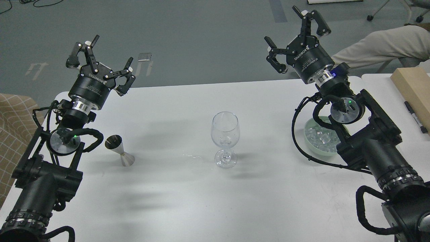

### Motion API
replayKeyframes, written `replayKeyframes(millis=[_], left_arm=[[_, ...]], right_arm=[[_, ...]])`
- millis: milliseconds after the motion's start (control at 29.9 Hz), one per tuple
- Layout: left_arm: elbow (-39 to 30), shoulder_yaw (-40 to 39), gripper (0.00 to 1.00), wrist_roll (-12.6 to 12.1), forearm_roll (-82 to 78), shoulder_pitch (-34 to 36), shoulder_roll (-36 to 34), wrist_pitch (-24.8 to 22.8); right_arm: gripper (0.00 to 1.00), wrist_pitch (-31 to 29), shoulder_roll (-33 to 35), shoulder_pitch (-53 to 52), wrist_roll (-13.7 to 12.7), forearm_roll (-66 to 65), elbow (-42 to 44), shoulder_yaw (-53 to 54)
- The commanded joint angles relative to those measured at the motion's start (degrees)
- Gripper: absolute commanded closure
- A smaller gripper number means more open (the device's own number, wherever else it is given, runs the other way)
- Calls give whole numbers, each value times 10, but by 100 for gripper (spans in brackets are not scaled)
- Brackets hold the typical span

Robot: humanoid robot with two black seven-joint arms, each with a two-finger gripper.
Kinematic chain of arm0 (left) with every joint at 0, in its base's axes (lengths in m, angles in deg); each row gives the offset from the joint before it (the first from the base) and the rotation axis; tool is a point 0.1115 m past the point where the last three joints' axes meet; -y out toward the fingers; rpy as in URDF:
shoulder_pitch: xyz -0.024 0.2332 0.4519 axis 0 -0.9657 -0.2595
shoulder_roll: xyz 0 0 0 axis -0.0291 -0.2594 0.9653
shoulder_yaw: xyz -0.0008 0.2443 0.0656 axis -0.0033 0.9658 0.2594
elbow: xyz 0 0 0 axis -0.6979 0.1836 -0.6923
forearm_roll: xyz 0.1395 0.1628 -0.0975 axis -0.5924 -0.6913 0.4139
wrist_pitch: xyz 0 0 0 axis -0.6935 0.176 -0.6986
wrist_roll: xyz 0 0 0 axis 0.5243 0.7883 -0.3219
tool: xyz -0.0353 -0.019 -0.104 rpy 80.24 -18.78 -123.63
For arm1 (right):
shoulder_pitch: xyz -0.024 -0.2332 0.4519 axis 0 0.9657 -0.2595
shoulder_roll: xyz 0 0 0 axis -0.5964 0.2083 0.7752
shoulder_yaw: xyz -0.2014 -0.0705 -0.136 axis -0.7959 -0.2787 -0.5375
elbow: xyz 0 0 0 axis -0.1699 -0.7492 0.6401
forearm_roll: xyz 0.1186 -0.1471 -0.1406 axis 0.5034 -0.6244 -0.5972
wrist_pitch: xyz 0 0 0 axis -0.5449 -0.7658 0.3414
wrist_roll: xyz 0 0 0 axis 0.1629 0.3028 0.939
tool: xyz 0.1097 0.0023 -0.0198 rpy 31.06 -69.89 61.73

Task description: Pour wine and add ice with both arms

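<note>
A clear stemmed wine glass (225, 138) stands upright in the middle of the white table (188, 201); it is empty. A steel jigger (119, 150) stands to its left, near my left arm. Ice cubes (320, 137) fill a pale green bowl (310, 144) at the right, partly hidden behind my right arm. My left gripper (100, 62) is raised above the table's far left edge, open and empty. My right gripper (297, 37) is raised beyond the far right edge, open and empty too.
A small wet streak (189, 156) lies on the table left of the glass's foot. A wooden block (415, 89) and a black marker (415, 116) lie at the far right. A person's leg (383, 45) shows behind the table. A checked cloth (13, 124) is at the left.
</note>
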Motion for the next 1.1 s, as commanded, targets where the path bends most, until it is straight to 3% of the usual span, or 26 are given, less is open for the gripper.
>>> replayKeyframes(millis=[0, 1070], left_arm=[[0, 0, 2, 0, 0, 0, 0, 0], [-3, -2, 2, -6, 0, 1, -9, 0]], right_arm=[[1, 0, 0, 0, 0, 0, 0, 0], [1, 0, 0, -2, 0, 0, 0, -2]])
